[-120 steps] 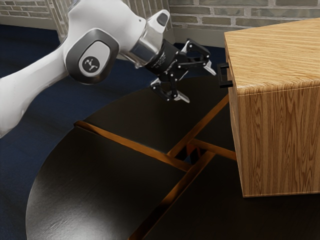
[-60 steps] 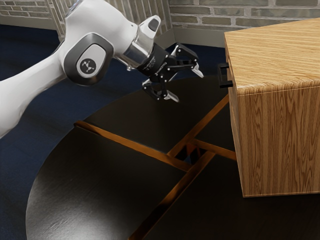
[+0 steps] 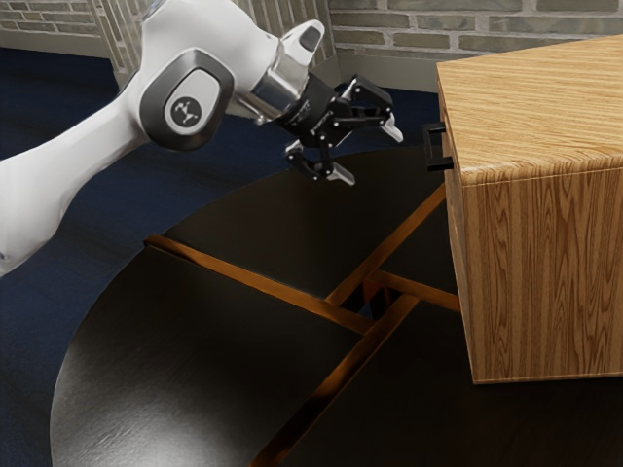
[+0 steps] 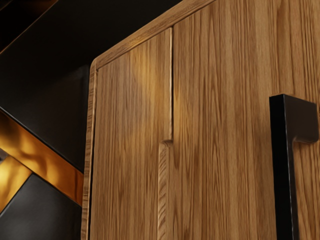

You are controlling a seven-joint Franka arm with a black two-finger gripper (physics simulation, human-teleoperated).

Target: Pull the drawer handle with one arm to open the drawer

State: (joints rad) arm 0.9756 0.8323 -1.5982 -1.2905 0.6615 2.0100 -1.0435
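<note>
A wooden cabinet [image 3: 531,195] stands on the dark round table [image 3: 195,360] at the exterior view's right. Its black drawer handle [image 3: 435,146] sticks out of the face turned toward the arm. My gripper [image 3: 370,154] hovers open above the table, a short way to the exterior view's left of the handle, touching nothing. One fingertip [image 3: 393,130] is level with the handle's top, the other lower. In the wrist view the cabinet front [image 4: 215,130] with its drawer seams is close ahead, and the black handle [image 4: 285,170] is off to one side.
The table has orange-brown wooden struts [image 3: 384,258] crossing between its dark panels. A brick wall [image 3: 467,24] runs behind the cabinet, above dark blue floor [image 3: 58,107]. The white arm [image 3: 117,126] comes in from the exterior view's upper left.
My hand drew back from the handle toward the exterior view's left, then rose a little and edged back right. The fingers stayed open. The cabinet and handle have not moved.
</note>
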